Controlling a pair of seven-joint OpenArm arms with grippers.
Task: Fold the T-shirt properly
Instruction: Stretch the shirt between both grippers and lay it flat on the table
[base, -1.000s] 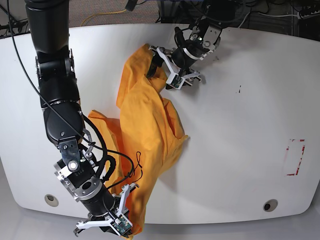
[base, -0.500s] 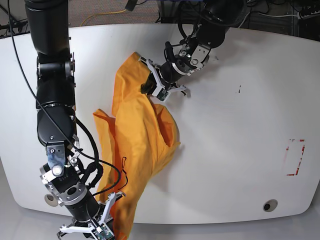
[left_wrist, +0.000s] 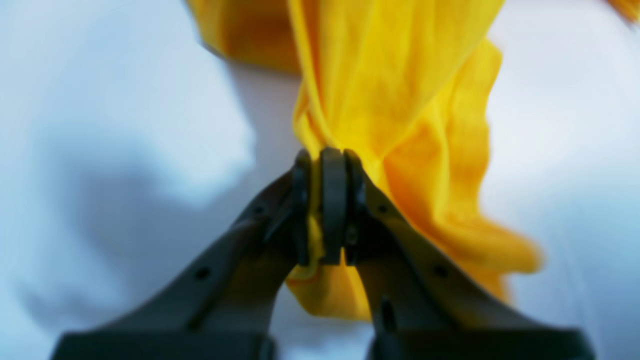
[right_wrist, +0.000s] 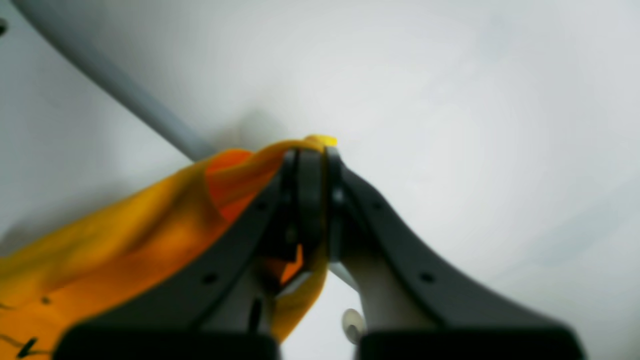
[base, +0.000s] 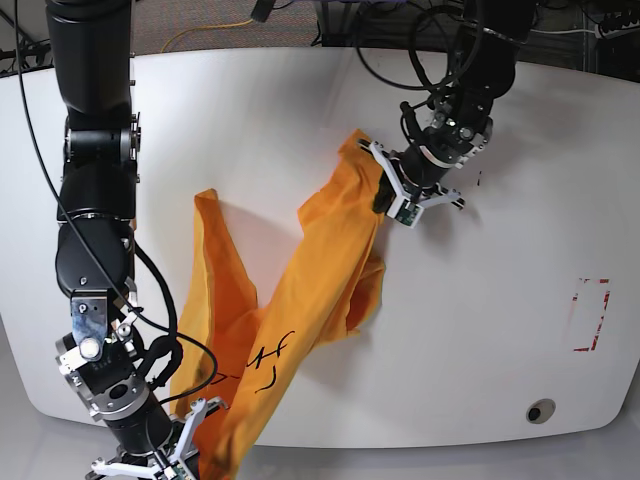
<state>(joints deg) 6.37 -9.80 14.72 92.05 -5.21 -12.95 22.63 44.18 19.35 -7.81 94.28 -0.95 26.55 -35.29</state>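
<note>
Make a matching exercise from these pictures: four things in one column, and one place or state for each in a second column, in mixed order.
Things:
1. T-shirt
2. left gripper
3. right gripper
4. table

Descriptions:
a. white, under everything
b. jaws shut on cloth at the near table edge
c. orange-yellow, stretched between both arms
d. jaws shut on cloth near the far side

Pairs: 1-c, 2-d, 3-b, 4-a

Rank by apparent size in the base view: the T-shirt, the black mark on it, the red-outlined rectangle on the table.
1. T-shirt, by far the largest.
2. and 3. Black mark and red-outlined rectangle look about alike; I cannot rank them.
</note>
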